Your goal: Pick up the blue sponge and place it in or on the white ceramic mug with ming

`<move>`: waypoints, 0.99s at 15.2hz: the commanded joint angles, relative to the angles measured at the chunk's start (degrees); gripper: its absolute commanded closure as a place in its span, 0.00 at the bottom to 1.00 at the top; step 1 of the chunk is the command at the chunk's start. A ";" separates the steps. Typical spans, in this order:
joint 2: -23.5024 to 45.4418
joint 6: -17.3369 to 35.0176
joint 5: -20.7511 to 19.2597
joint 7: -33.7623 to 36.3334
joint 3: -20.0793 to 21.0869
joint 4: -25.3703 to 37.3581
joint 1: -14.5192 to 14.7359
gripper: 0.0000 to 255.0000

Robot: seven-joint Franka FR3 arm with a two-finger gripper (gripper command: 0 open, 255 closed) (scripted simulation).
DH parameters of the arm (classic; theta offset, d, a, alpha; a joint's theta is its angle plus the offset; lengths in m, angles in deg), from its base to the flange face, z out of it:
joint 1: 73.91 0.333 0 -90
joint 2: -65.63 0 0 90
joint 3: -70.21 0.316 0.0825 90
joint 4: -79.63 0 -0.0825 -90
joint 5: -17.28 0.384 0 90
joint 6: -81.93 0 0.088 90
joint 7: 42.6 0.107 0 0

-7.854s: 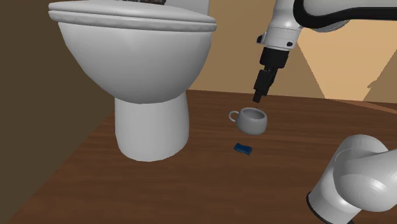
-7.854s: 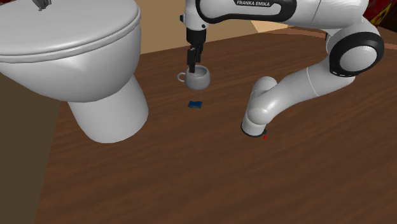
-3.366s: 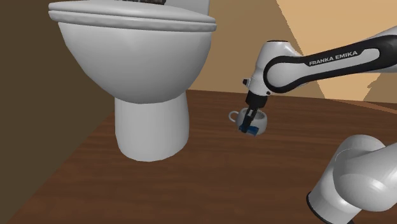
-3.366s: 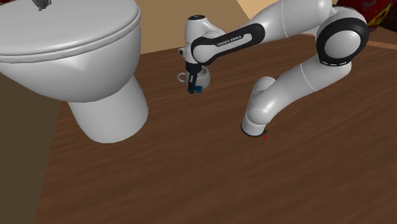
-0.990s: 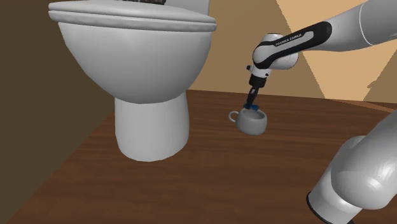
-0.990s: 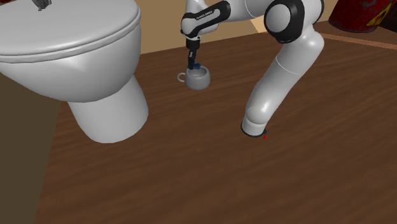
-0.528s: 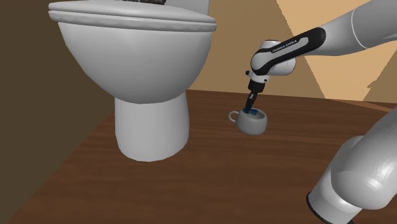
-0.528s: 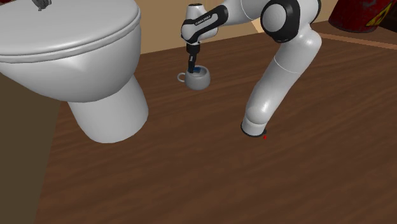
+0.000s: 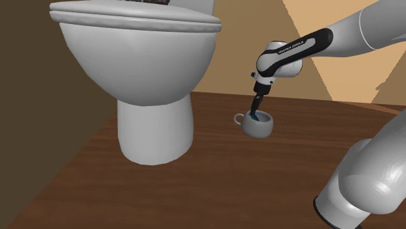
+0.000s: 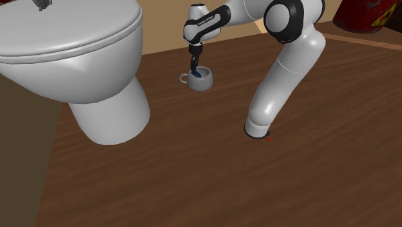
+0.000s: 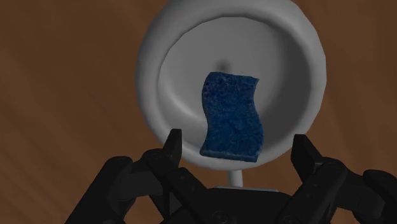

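A blue wavy-edged sponge (image 11: 232, 116) lies inside the plain white mug (image 11: 153, 70), leaning against its inner wall. My gripper (image 11: 236, 141) hangs just above the mug's mouth, open, with both fingers apart and neither touching the sponge. In the shoulder view the gripper (image 9: 255, 116) points down into the mug (image 9: 258, 127), where a bit of blue sponge (image 9: 262, 118) shows at the rim. The second exterior view has the same mug (image 10: 200, 82), sponge (image 10: 201, 75) and gripper (image 10: 194, 71) on the wooden floor.
A large white toilet (image 9: 149, 65) stands close to the mug on the shoulder view's left. The arm's base (image 10: 258, 126) sits on the wood floor (image 10: 193, 174). A red object (image 10: 367, 13) is at the second exterior view's top right.
Over the last second the gripper stayed in place over the mug and let go of the sponge, which now rests inside the mug.
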 commanded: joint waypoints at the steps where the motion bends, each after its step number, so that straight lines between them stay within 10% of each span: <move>1: 0.00 0.00 0.00 0.00 0.00 0.00 0.00 0.00; 15: -3.17 -7.57 -1.24 0.97 0.52 4.60 -0.36 0.00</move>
